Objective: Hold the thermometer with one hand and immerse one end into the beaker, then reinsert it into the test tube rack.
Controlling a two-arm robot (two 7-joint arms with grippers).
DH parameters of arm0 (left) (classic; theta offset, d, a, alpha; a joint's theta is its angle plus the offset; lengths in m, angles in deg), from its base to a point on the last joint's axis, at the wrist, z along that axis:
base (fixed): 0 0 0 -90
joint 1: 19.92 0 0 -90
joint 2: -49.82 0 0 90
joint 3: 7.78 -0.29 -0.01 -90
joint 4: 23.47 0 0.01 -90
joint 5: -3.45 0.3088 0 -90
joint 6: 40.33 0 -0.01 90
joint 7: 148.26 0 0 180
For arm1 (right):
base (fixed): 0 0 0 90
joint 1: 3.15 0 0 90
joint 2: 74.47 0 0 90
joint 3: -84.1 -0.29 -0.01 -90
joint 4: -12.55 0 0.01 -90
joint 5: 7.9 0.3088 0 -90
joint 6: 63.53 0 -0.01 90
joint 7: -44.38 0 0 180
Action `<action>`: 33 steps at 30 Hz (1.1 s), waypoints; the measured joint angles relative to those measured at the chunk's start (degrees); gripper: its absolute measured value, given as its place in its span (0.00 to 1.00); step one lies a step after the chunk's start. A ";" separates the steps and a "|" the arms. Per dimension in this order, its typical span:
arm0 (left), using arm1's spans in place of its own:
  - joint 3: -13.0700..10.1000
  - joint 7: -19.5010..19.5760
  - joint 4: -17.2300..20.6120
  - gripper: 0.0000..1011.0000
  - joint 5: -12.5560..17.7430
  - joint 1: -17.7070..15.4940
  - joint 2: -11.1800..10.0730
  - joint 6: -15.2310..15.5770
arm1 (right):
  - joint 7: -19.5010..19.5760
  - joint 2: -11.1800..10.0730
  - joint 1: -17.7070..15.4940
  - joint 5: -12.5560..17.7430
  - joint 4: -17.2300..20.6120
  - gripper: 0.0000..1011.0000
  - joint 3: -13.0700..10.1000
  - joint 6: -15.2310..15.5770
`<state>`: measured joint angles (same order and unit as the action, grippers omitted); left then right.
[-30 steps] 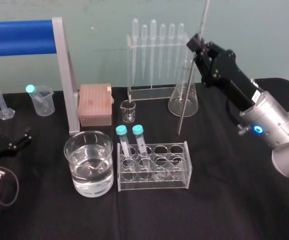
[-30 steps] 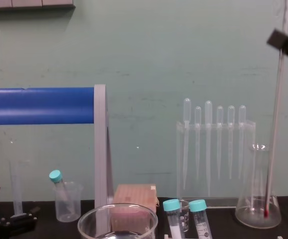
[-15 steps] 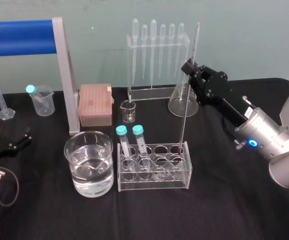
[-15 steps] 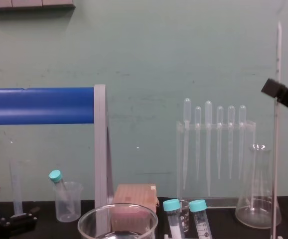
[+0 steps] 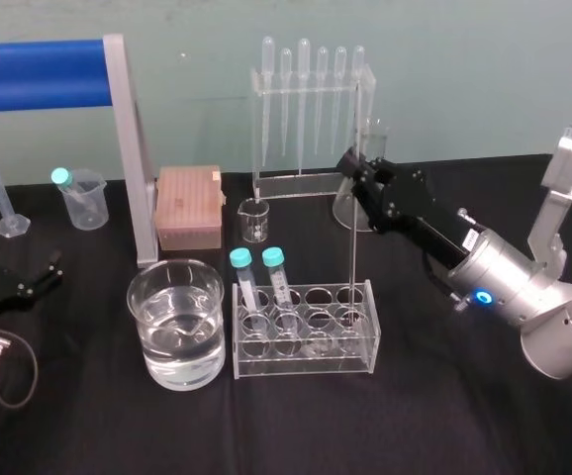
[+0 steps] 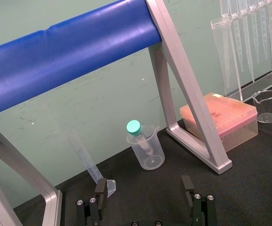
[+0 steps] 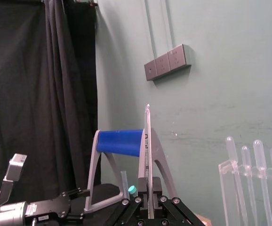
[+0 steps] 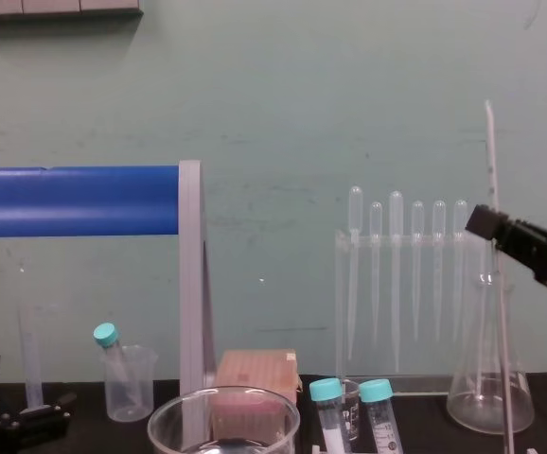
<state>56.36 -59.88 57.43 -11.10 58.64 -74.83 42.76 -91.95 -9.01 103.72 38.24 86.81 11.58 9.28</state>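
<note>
Most of the task seems done: the right gripper [image 5: 354, 170] clamps the thermometer [image 5: 353, 247], upright in the test tube rack's [image 5: 306, 341] back-right hole; release remains. The left gripper [image 6: 143, 186] stays parked above the worktop [image 5: 444, 416], spread.

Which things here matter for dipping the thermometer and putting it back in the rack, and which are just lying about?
In the job: thermometer, gripped by the right gripper, lower end in the test tube rack; beaker of water.

Lying about: pipette stand, conical flask, pink box, small beaker, teal-capped tubes, left gripper parked open.
</note>
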 joint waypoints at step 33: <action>0.00 0.00 0.00 1.00 0.00 0.00 0.00 0.00 | -0.15 0.89 1.10 -0.75 -2.56 0.06 0.84 0.52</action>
<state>56.36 -59.88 57.43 -11.10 58.64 -74.83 42.76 -92.10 -8.12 104.82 37.49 84.24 12.42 9.80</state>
